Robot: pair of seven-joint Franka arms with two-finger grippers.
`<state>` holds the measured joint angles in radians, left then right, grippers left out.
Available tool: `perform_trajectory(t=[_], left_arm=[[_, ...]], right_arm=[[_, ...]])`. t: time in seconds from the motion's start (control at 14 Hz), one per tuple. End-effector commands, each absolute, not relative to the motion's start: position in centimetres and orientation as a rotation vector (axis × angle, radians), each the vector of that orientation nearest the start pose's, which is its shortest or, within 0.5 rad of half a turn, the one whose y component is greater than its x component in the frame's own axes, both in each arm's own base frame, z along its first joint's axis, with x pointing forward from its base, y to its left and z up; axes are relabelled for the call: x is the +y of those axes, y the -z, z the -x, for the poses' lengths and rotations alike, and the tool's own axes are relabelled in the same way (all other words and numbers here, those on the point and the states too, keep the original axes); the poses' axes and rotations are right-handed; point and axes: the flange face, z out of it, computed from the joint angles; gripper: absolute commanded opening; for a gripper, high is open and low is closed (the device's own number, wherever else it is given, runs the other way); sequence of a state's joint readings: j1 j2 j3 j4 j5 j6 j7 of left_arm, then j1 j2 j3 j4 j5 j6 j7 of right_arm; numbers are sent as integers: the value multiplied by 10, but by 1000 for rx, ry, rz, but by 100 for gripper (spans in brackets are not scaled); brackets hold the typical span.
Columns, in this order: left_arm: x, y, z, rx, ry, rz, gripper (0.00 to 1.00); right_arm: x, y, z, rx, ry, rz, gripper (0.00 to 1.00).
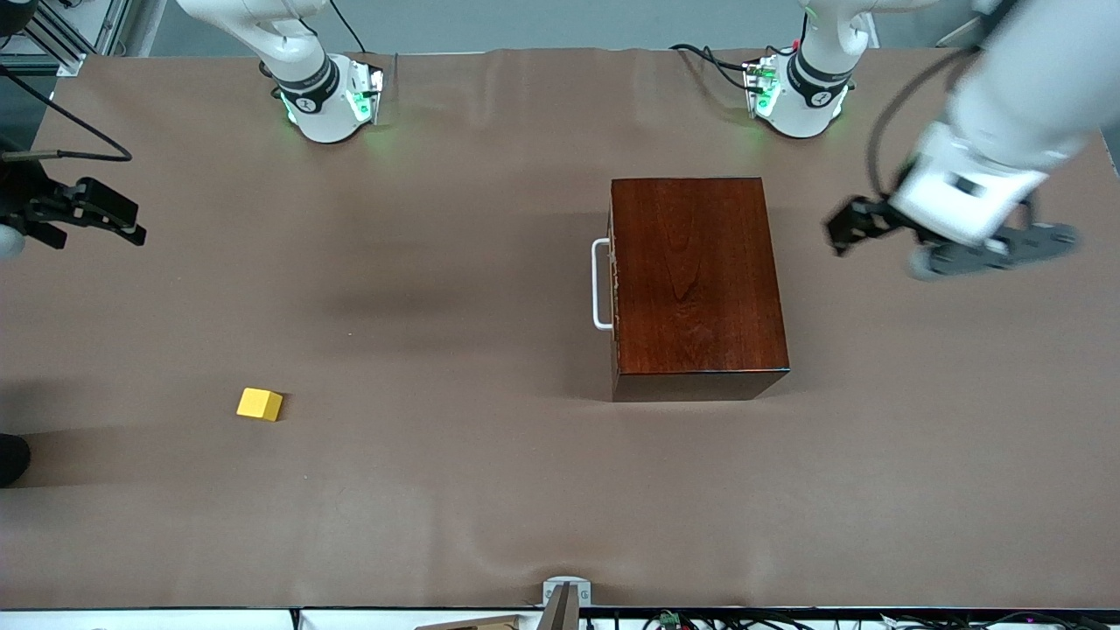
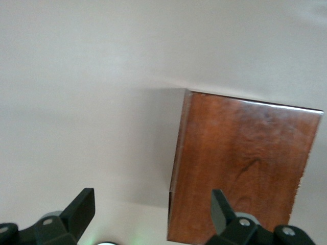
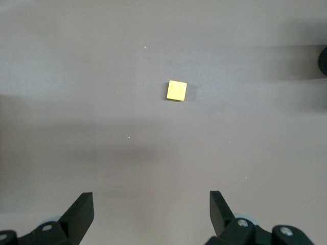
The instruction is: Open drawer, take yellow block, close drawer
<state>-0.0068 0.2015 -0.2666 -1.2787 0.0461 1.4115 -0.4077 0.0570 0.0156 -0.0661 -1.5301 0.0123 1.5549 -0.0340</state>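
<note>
The dark reddish-brown wooden box (image 1: 696, 280) stands in the middle of the table with the drawer pushed in. Only the drawer's white bar handle (image 1: 600, 284) shows, facing the right arm's end. The yellow block (image 1: 259, 404) lies on the bare table, nearer the front camera and toward the right arm's end; it also shows in the right wrist view (image 3: 177, 91). My left gripper (image 1: 949, 245) is open and empty, up over the table beside the box (image 2: 240, 168), with its jaws (image 2: 152, 196) wide. My right gripper (image 1: 87, 223) is open and empty (image 3: 150, 198), up at the right arm's end.
The brown table cover (image 1: 455, 490) spreads all round the box and block. Both arm bases (image 1: 328, 101) stand along the table's edge farthest from the front camera. A small metal bracket (image 1: 564, 595) sits at the edge nearest that camera.
</note>
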Motion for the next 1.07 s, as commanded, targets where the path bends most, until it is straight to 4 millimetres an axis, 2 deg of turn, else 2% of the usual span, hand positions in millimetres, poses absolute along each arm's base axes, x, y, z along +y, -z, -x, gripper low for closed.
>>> perform_trajectory(t=[0.0, 0.07, 0.21, 0.29, 0.5, 0.64, 1.0], left_arm=[[-77, -625, -563, -148, -78, 3202, 100], [-66, -617, -551, -113, -40, 3215, 100], [-62, -604, -519, -102, 78, 3213, 100], [-61, -604, -517, -87, 80, 3213, 100], [-57, -608, -531, -2, 97, 3202, 100], [-54, -609, -552, 84, 90, 3202, 100], [-48, -610, -554, 67, 66, 3199, 100]], right_arm=[[-10, -632, -556, -17, 5, 3148, 100], [-8, -632, -557, -21, 2, 3148, 100], [-9, -629, -558, -24, -5, 3147, 100], [-4, -628, -558, -31, -10, 3147, 100], [7, -631, -563, -58, 50, 3128, 100], [2, -627, -563, -43, 29, 3130, 100], [1, -624, -558, -46, -31, 3138, 100]])
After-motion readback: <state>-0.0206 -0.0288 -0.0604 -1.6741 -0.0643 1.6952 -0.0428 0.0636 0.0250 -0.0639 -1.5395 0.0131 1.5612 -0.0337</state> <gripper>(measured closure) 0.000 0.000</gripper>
